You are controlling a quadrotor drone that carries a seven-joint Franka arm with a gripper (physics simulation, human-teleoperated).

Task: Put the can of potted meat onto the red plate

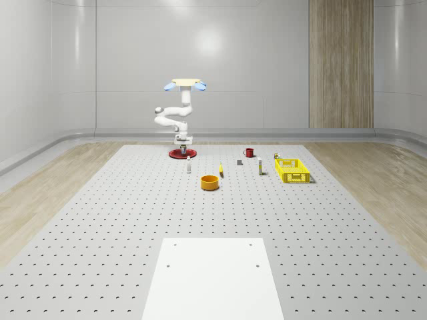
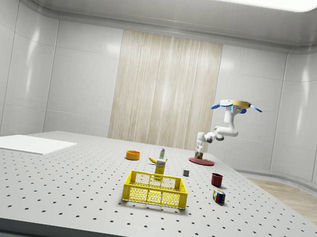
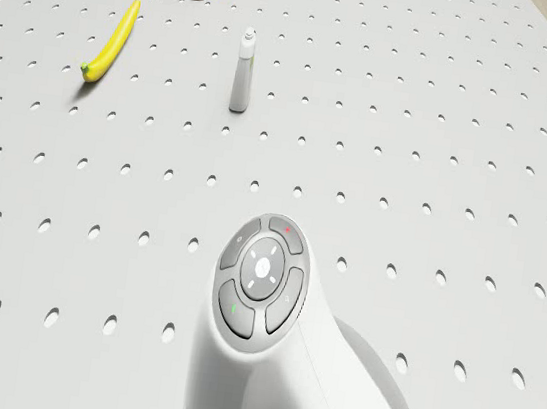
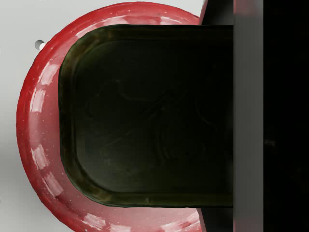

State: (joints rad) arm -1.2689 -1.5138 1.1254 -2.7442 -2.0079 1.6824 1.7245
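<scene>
Potted meat can (image 4: 149,116) sits clamped in the end effector (image 1: 183,141) of the folded arm (image 1: 175,119) over the red plate (image 4: 36,121).

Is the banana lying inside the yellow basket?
No. In the whole-scene view the banana lies on the table between the orange bowl and the yellow basket, outside the basket.

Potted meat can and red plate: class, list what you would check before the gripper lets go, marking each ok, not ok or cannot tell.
1. Dark rounded-rectangle potted meat can sits over the round red plate: ok.
2. Gripper directly above plate: ok.
3. Drone hovers above plate: ok.
4. Can touching plate: cannot tell.
5. White tube and yellow banana stand apart from plate: ok.
</scene>
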